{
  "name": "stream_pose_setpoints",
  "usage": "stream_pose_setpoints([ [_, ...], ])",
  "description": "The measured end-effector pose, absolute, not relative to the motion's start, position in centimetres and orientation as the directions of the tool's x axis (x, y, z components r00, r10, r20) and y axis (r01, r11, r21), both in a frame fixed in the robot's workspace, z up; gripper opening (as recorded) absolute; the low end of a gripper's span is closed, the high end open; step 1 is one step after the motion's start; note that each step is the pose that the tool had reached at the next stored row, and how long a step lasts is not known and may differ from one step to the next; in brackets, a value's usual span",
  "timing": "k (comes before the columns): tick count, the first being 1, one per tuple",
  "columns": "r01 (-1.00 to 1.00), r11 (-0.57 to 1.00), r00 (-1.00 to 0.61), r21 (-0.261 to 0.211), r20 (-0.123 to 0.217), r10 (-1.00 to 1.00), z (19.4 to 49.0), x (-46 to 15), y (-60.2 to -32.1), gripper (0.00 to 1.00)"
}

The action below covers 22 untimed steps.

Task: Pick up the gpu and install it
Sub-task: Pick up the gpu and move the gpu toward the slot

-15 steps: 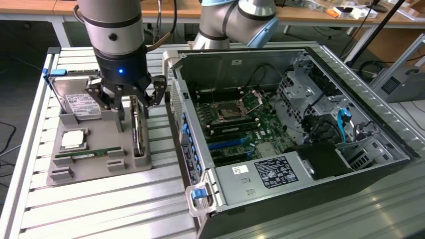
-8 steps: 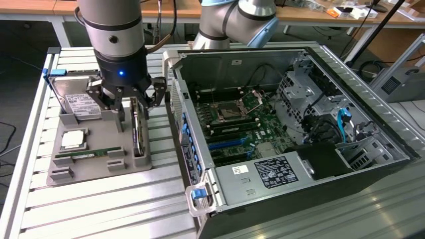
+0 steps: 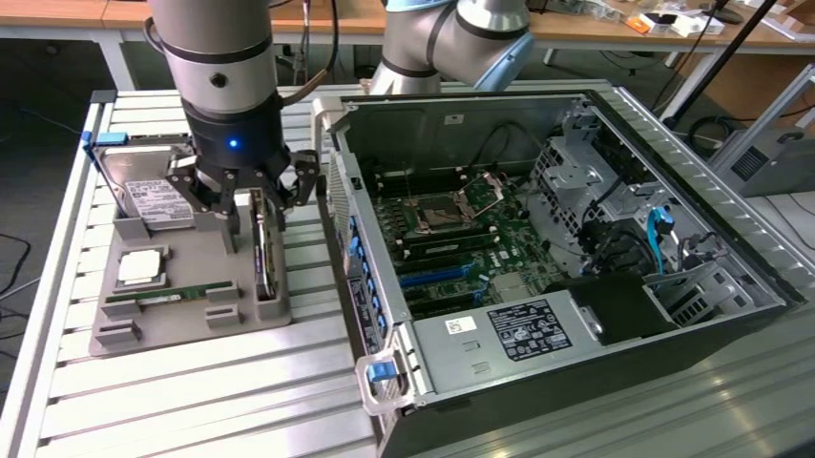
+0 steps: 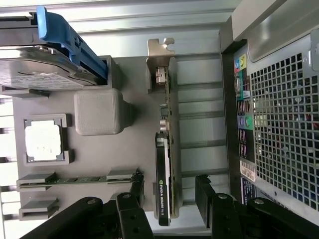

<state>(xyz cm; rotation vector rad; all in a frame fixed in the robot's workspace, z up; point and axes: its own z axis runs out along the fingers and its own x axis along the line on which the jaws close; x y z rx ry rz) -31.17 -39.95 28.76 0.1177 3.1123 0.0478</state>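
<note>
The gpu [image 3: 265, 253] stands on its long edge in a slot of the grey holder tray [image 3: 191, 329], not yet lifted, its silver end bracket at the twelve o'clock end (taking twelve as the far edge of the exterior view). I read the step in hand as the pick-up, at the point of approach: the gripper [image 3: 261, 215] hangs directly over the card with its jaws spread wide and holding nothing. In the wrist view the gpu [image 4: 166, 144] runs between the two fingers [image 4: 132, 201], with clear air on both faces and the gap looking smaller on one side than on the other. No contact is evident. In my judgement, a sound grip from here calls for the jaws to sit low enough to bear on the card's flat faces, squared to the board, and centred so that neither pad pushes it sideways in its slot. Around the card on the tray, the hard drive [image 3: 159, 205] lies at ten o'clock, the processor chip [image 3: 137, 267] at nine and the green RAM stick [image 3: 172, 296] at eight. The open computer case [image 3: 446, 119] stands at three o'clock, just beside the tray, with its blue expansion slot [image 3: 440, 277] unoccupied.
</note>
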Motion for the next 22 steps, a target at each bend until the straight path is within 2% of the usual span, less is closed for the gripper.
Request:
stream_pose_setpoints([
  [22, 0.075, 0.997, -0.997, 0.032, -0.025, 0.076, 26.6, -31.1, -38.1, 0.54],
])
